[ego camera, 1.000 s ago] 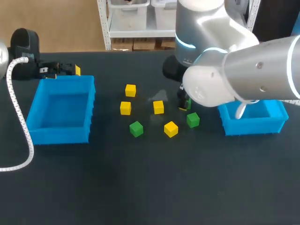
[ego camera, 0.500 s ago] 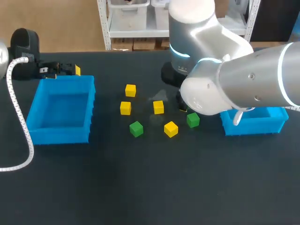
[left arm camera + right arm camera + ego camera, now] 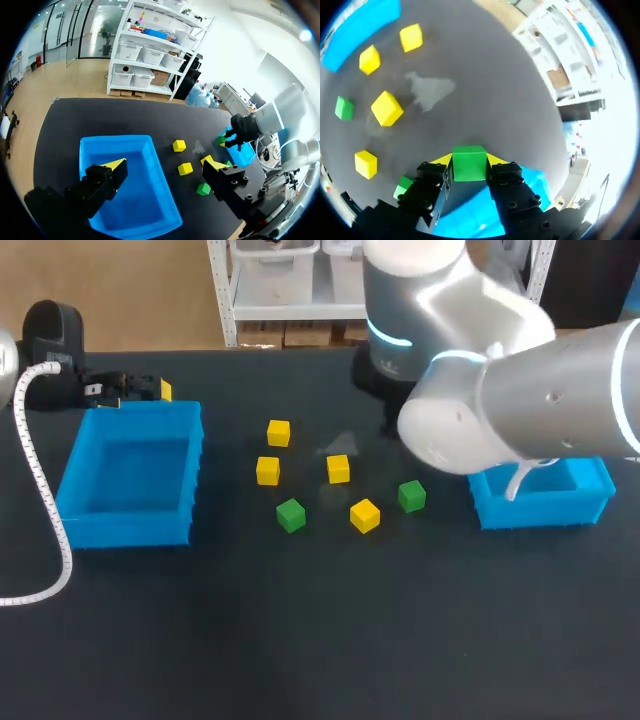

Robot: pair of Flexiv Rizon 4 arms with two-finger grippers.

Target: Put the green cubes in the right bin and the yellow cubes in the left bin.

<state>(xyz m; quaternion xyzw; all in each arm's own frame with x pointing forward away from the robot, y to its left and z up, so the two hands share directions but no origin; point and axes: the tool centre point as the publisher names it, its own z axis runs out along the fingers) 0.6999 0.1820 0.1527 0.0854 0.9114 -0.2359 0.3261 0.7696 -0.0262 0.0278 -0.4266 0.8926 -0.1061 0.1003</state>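
My right gripper (image 3: 469, 161) is shut on a green cube (image 3: 469, 165), holding it above the table beside the right blue bin (image 3: 536, 186). In the head view my right arm (image 3: 480, 405) hides that gripper and its cube. Two green cubes (image 3: 291, 515) (image 3: 411, 496) and several yellow cubes (image 3: 279, 432) (image 3: 267, 470) (image 3: 338, 468) (image 3: 365, 515) lie between the left bin (image 3: 75, 510) and the right bin (image 3: 590, 502). My left gripper (image 3: 165, 165) hangs open and empty over the left bin (image 3: 150, 150), seen behind that bin in the head view (image 3: 130, 390).
A white corrugated cable (image 3: 45, 510) runs down the table's left side past the left bin. A pale smudge (image 3: 340, 445) marks the cloth among the cubes. The front half of the table is bare dark cloth.
My right gripper has closed on the green cube that lay next to the right bin and lifted it off the table. The left arm has kept still.
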